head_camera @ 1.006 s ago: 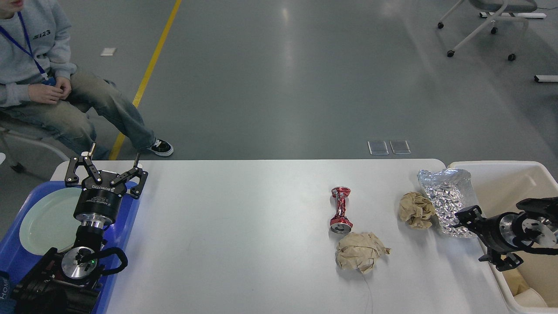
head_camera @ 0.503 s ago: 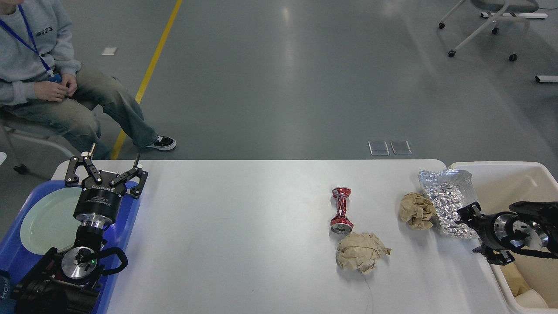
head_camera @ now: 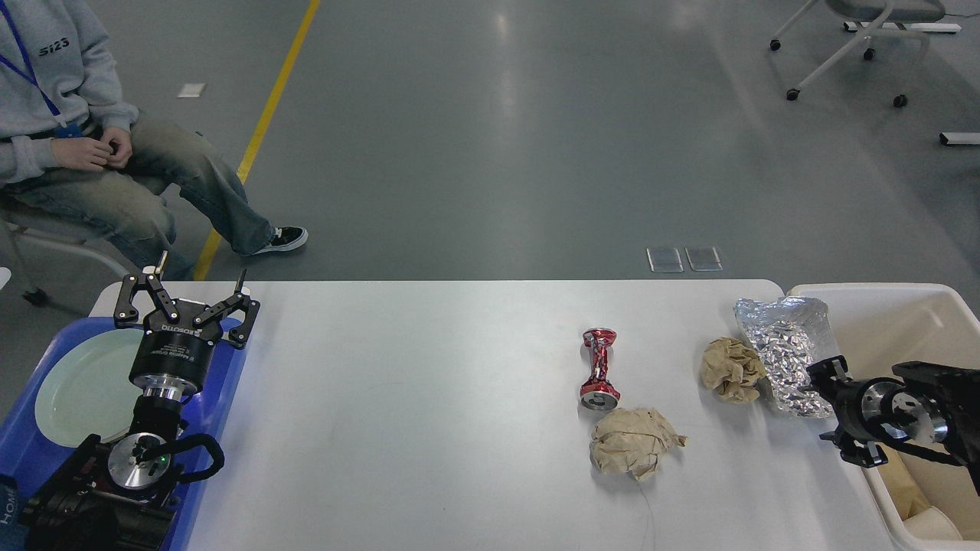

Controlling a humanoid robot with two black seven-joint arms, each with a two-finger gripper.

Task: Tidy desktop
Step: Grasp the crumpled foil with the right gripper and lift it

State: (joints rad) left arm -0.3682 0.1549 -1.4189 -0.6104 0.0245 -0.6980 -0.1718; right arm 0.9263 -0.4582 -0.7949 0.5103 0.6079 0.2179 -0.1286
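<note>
The left gripper (head_camera: 195, 287) hangs at about 8 o'clock in the head view, its two fingers spread wide and holding nothing, above a blue plastic tray (head_camera: 222, 383) that carries a pale green plate (head_camera: 80, 386). White lettering runs along its black body but is too small to read surely. The right gripper (head_camera: 831, 409) sits at 4 o'clock, dark and seen nearly end-on, so whether it is spread or pressed together cannot be told.

Just beside it lies a crinkled silver foil sheet (head_camera: 785, 348), touching a brown paper wad (head_camera: 731, 369). Toward 5 o'clock lie a crushed red can (head_camera: 599, 367), long axis running 12 to 6, and a second paper wad (head_camera: 634, 451) at its near end.

The worktop (head_camera: 421, 413), white, matte and round-cornered, fills the lower half, long axis running 9 to 3. A beige bin (head_camera: 865, 306) adjoins its 3 o'clock end.
</note>
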